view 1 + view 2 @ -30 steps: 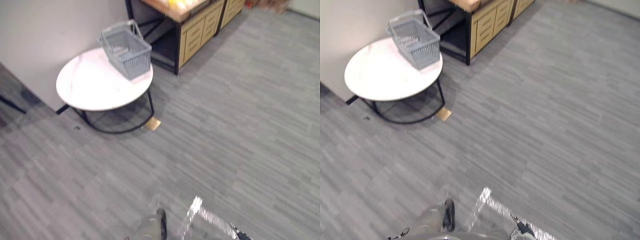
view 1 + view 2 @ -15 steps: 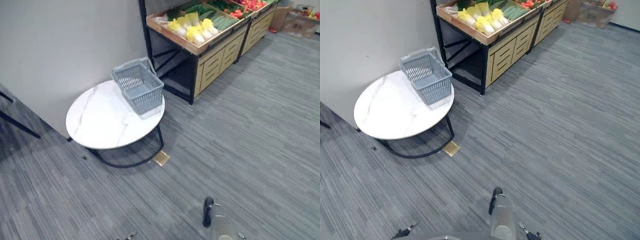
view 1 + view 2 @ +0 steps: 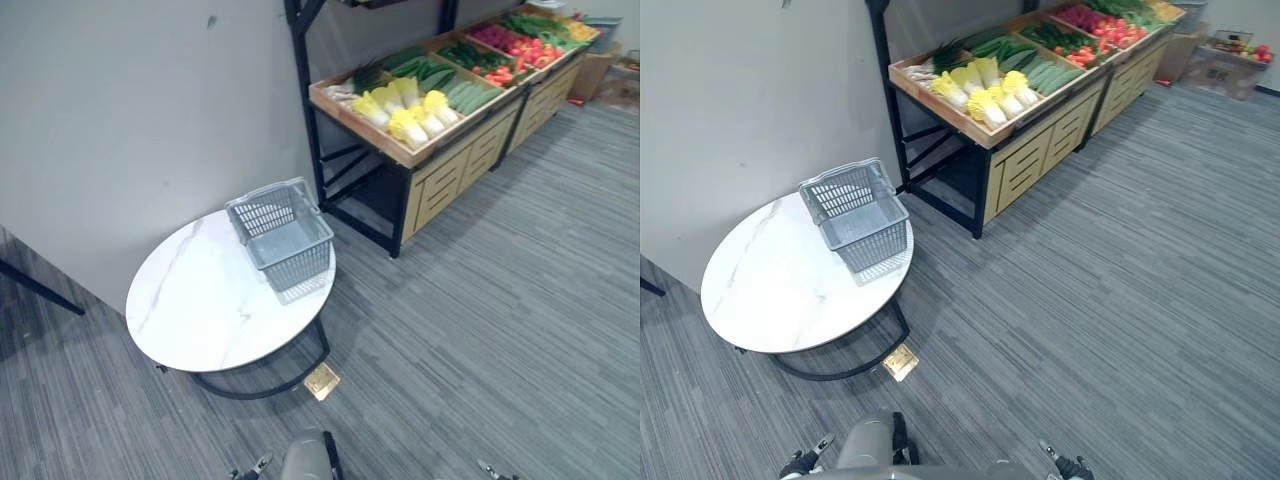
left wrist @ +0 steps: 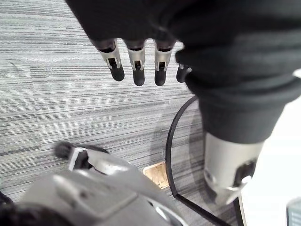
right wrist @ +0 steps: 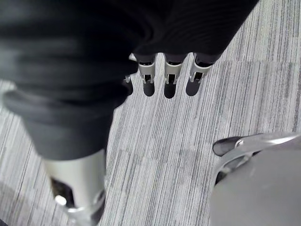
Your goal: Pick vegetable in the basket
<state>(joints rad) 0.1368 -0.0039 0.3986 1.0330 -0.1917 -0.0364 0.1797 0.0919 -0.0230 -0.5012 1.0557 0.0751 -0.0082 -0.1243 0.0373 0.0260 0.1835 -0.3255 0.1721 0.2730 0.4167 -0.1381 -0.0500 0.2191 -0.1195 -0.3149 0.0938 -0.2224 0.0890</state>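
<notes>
A grey plastic basket [image 3: 283, 238] stands empty on the far edge of a round white marble table [image 3: 215, 310] by the wall. Beyond it, a wooden display shelf [image 3: 402, 152] holds yellow-white cabbages [image 3: 405, 110], green vegetables [image 3: 440, 72] and red ones [image 3: 510, 68]. My left hand [image 4: 136, 59] hangs over the grey floor with its fingers straight and nothing in it. My right hand [image 5: 169, 70] hangs the same way, open and empty, low by my side and well short of the table and shelf.
The table stands on a black ring frame, with a brass floor plate [image 3: 322, 380] beside it. Drawers line the shelf's front [image 3: 1045, 145]. A cardboard box [image 3: 1230, 65] sits at the far right. Grey carpet stretches out to the right.
The head camera has shifted, so the table and basket sit lower in the picture and more of the vegetable shelf shows. The things themselves have not moved.
</notes>
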